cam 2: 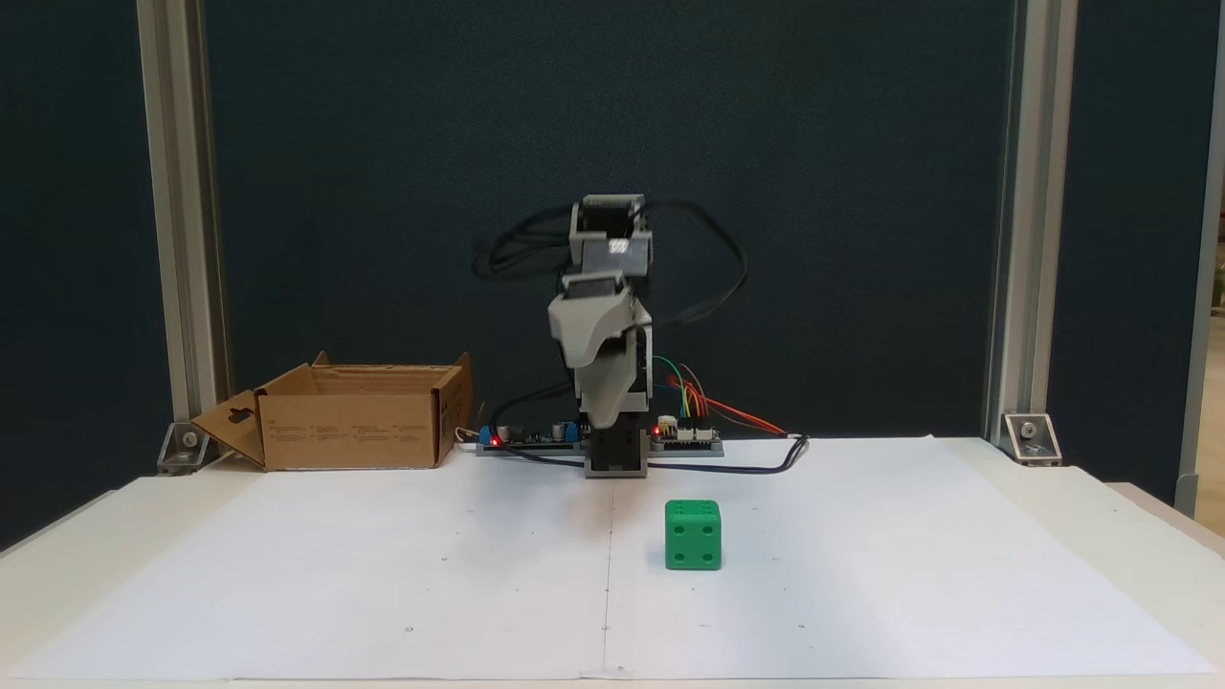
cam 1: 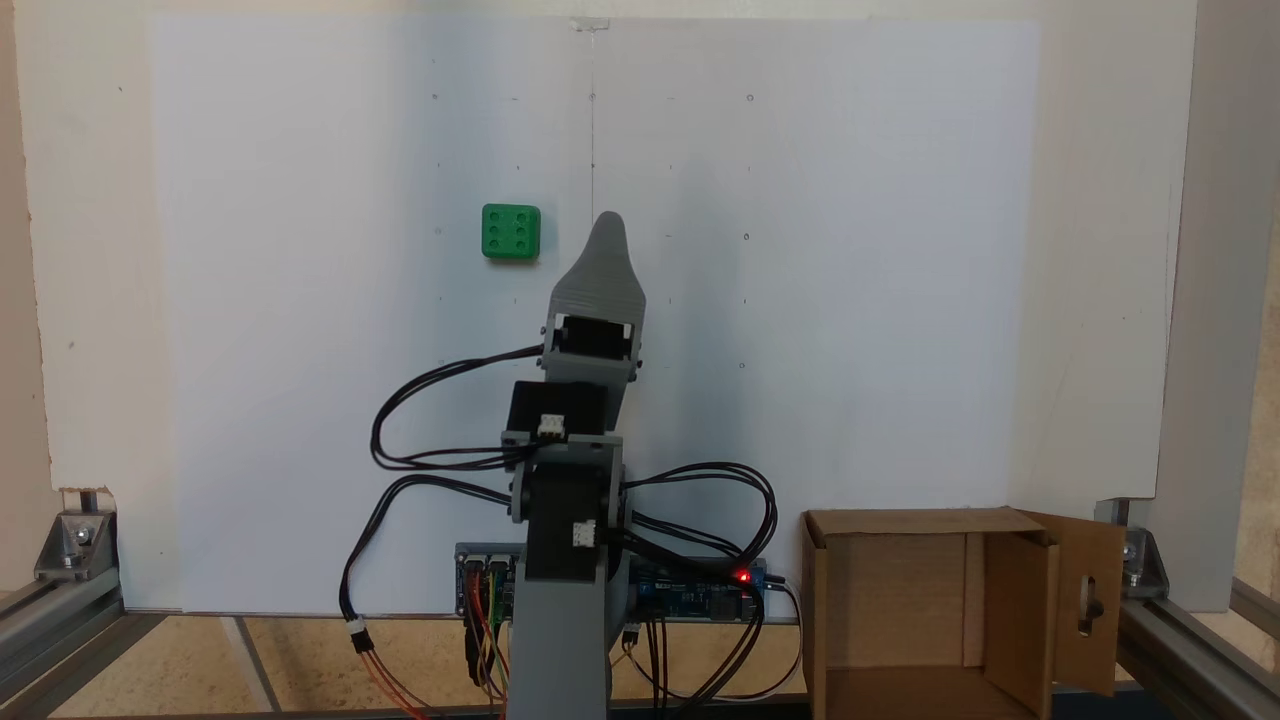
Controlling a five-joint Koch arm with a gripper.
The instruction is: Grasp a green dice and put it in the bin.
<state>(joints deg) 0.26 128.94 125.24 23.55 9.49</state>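
Note:
The green dice (cam 1: 511, 232) (cam 2: 693, 536) rests on the white paper, its six-pip face turned up. My gripper (cam 1: 608, 228) (cam 2: 603, 421) reaches out over the paper in front of the arm's base with nothing in it. Its jaws lie one behind the other, so their gap is hidden. In a fixed view the dice sits just left of the gripper tip (cam 1: 608, 228); in the other it lies in front of the base and slightly right, well apart from it. The bin (cam 1: 815, 600) (cam 2: 354, 431), a brown cardboard box with its flaps spread, stands beside the base, and its slotted flap (cam 1: 1088, 600) (cam 2: 233, 426) points outward.
Controller boards (cam 1: 700, 590) (cam 2: 536, 435) with lit red LEDs and loose cables (cam 1: 420, 400) (cam 2: 746, 464) surround the arm's base. Aluminium frame posts (cam 2: 177, 220) (cam 2: 1029, 220) stand at the table's back corners. A large white paper sheet (cam 1: 850, 300) (cam 2: 383, 574) covers the table.

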